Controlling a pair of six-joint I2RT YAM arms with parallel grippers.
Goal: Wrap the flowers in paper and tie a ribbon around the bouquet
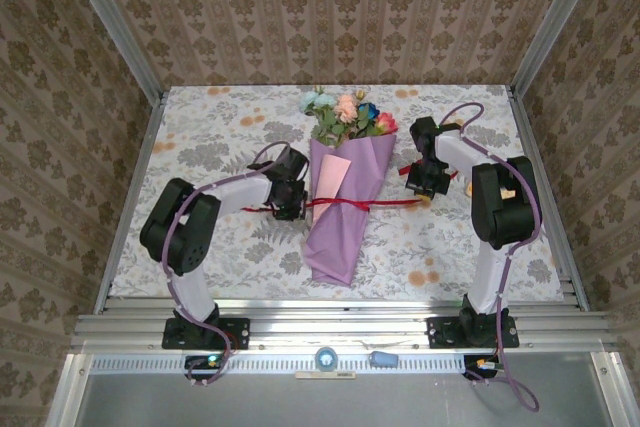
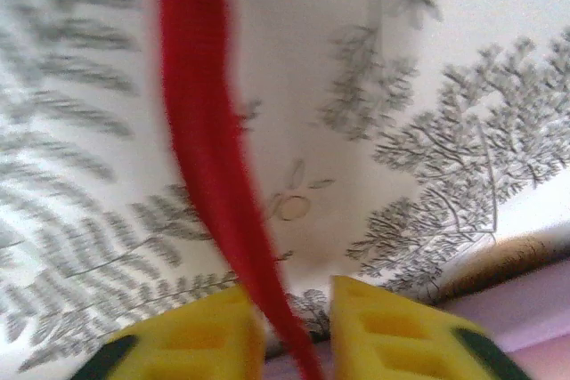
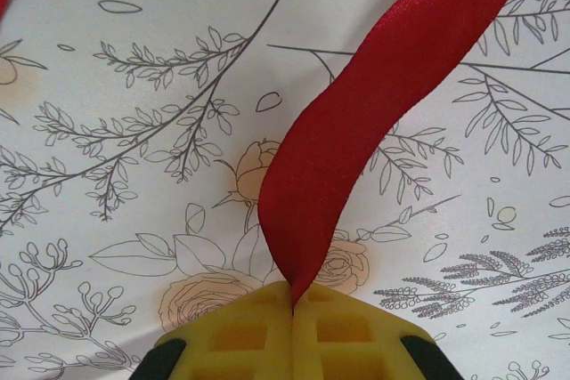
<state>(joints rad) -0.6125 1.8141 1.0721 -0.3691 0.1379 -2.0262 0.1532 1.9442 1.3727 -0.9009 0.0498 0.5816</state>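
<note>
The bouquet (image 1: 335,222), mixed-colour artificial flowers in a lilac-purple paper cone, lies at the centre of the floral-printed surface (image 1: 200,137), heads pointing away from the arm bases. A narrow bright red ribbon (image 1: 390,202) crosses the cone. The right end effector (image 3: 292,295) is closed on the ribbon. The left end effector (image 2: 298,295) stands narrowly parted, the ribbon running through the gap.

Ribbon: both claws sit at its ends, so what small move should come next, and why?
Probably close the left gripper on the ribbon. Its yellow fingers stand slightly apart with the ribbon running between them, while the right gripper pinches the other end. The ribbon lies across the bouquet, so both ends likely need holding before tying.
</note>
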